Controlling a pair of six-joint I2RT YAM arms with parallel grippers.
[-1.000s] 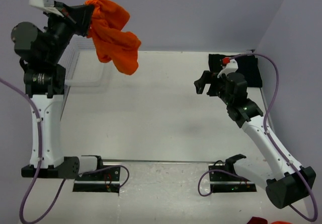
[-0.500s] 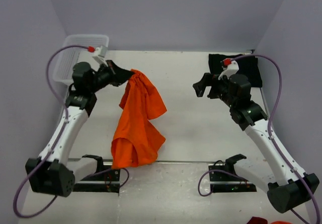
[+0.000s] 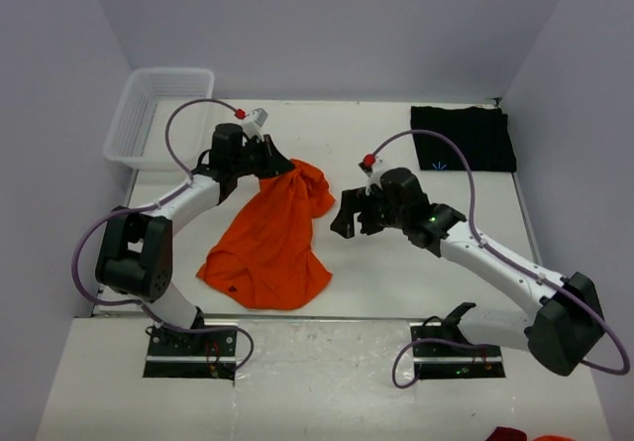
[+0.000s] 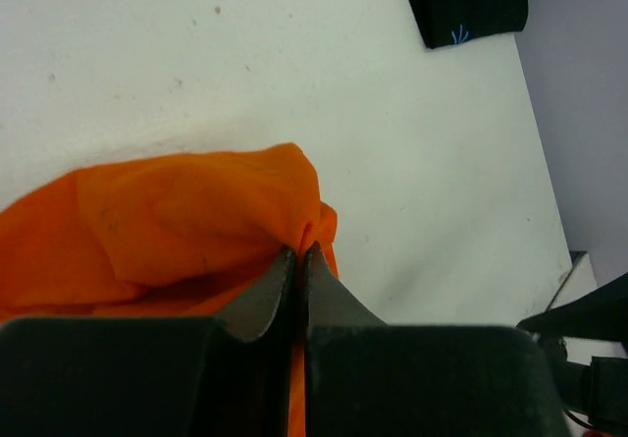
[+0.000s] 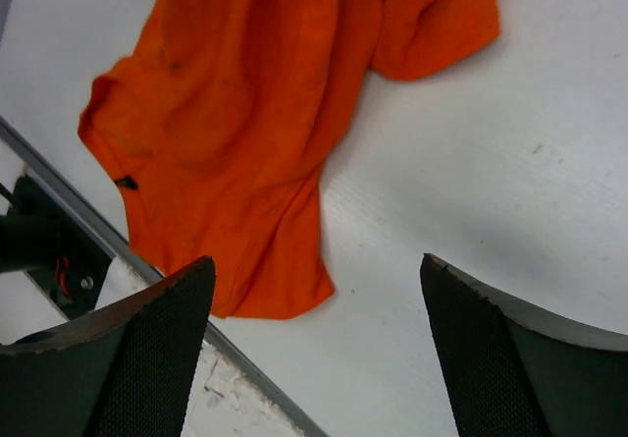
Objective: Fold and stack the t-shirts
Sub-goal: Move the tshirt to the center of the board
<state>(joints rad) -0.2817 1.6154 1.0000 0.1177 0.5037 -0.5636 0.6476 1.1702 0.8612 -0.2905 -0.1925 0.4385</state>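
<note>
Looks like the spread-it-flat step, with no fold made yet. Nearest: orange t-shirt [image 3: 263, 248], rumpled on the table [image 3: 396, 273], more bunched than flat. Just right of it, right gripper [image 3: 347, 221] hovering with jaws wide apart, nothing in them, clear of the cloth. At the shirt's far edge, left gripper [image 4: 297, 250] clamped tight on a pinch of orange fabric. Further back and right of the orange one, well apart: black t-shirt [image 3: 464, 137], looking folded. Back left of it, a white basket [image 3: 124, 124]. Next up, probably: catch a free shoulder or corner with the open jaws and pull sideways to flatten. Calls for one clean edge, not a wad.
</note>
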